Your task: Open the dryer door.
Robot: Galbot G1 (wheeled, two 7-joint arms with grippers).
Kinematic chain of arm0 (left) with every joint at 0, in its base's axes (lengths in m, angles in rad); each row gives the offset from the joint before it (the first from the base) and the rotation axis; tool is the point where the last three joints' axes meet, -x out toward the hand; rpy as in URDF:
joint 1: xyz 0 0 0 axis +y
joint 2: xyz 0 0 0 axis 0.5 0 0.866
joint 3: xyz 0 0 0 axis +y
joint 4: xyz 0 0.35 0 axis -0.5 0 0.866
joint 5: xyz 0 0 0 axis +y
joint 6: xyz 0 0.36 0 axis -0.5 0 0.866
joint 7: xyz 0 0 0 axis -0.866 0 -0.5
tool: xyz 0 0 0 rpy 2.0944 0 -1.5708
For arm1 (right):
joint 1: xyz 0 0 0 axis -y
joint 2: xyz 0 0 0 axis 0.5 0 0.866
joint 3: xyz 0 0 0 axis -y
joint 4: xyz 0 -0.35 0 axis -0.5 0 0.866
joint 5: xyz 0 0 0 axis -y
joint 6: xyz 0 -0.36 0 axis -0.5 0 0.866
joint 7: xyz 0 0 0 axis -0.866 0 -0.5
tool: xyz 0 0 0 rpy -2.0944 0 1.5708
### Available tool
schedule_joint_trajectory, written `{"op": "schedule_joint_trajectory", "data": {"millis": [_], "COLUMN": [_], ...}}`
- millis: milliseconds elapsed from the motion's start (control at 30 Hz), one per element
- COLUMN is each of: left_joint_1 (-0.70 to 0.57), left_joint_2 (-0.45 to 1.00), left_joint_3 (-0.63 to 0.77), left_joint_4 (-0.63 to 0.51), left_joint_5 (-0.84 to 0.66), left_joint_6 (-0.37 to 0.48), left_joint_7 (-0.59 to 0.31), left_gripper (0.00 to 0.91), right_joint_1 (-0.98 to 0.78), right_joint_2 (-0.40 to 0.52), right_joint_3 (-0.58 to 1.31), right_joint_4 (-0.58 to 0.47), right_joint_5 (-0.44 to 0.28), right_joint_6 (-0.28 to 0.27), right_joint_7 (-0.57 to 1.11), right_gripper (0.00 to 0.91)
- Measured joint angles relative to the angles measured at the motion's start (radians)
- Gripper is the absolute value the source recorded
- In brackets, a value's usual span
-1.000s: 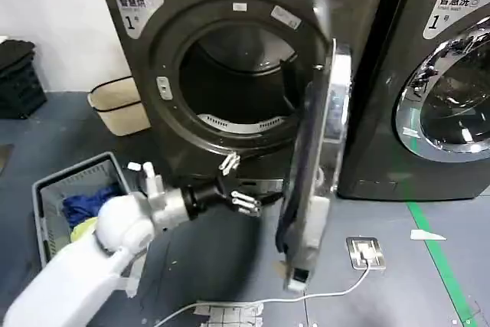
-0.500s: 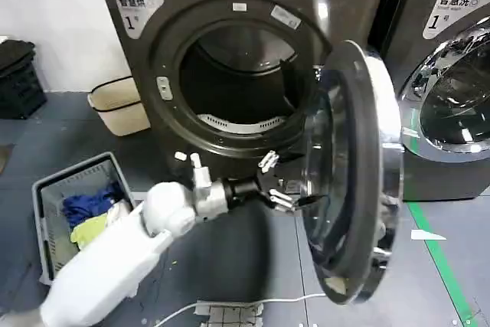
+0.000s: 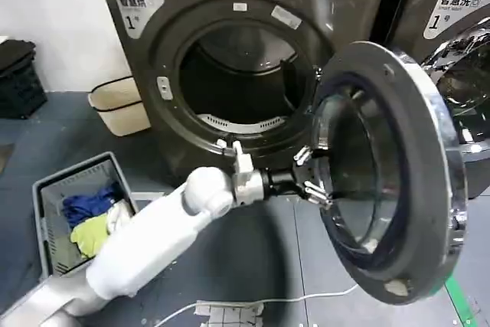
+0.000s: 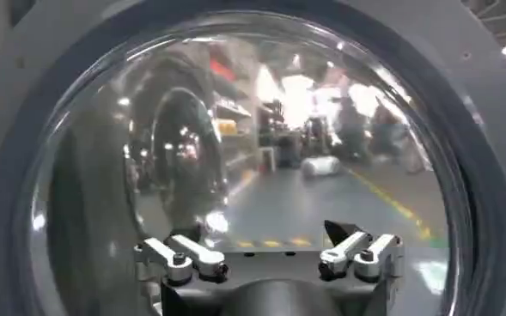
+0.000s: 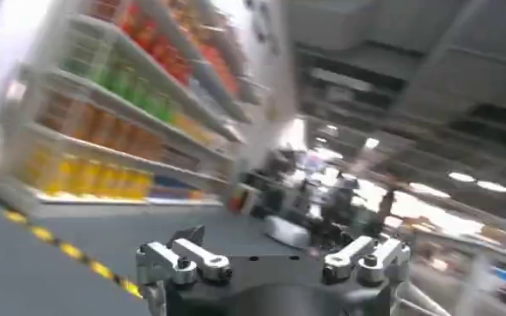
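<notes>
The dryer door has swung wider over the last second, from edge-on to the camera to well past square, its inner glass now turned away from the drum opening, and the left arm has reached farther forward with it. The door hangs on its hinge at the right of dryer number 1, its rim overlapping the front of the neighbouring machine. The left gripper sits against the door's inner glass, fingers spread and clasping nothing; in the left wrist view its released fingers point straight at the glass bowl. The right gripper is also released, off to one side and facing shelving.

The push-open step is still under way. Any further move would call for an outward push, then drawing the arm back clear of the opening. The neighbouring machine limits how far the door can travel. On the floor, a laundry basket of clothes stands near the arm, a beige bin stands by the wall, and a white cable trails under the door.
</notes>
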Motion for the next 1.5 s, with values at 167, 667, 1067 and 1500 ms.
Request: {"op": "schedule_joint_trajectory", "data": {"millis": [167, 667, 1067, 1500], "left_joint_1": [-0.05, -0.098, -0.139, -0.159], "left_joint_2": [-0.046, -0.169, -0.246, -0.302], "left_joint_3": [0.034, 0.051, 0.069, 0.075], "left_joint_4": [0.047, 0.167, 0.255, 0.306], "left_joint_5": [-0.001, 0.024, 0.025, 0.039], "left_joint_6": [-0.008, -0.02, -0.027, -0.021], "left_joint_7": [0.0, 0.0, -0.035, -0.067], "left_gripper": [0.907, 0.907, 0.907, 0.907], "right_joint_1": [0.004, 0.009, 0.012, 0.008], "right_joint_2": [0.007, -0.001, 0.019, 0.018], "right_joint_3": [0.057, 0.188, 0.19, 0.195], "right_joint_4": [-0.027, -0.128, -0.107, -0.103], "right_joint_5": [-0.004, -0.018, -0.017, -0.016], "right_joint_6": [-0.078, -0.129, -0.126, -0.126], "right_joint_7": [0.065, 0.12, 0.116, 0.114], "right_gripper": [0.907, 0.907, 0.907, 0.907]}}
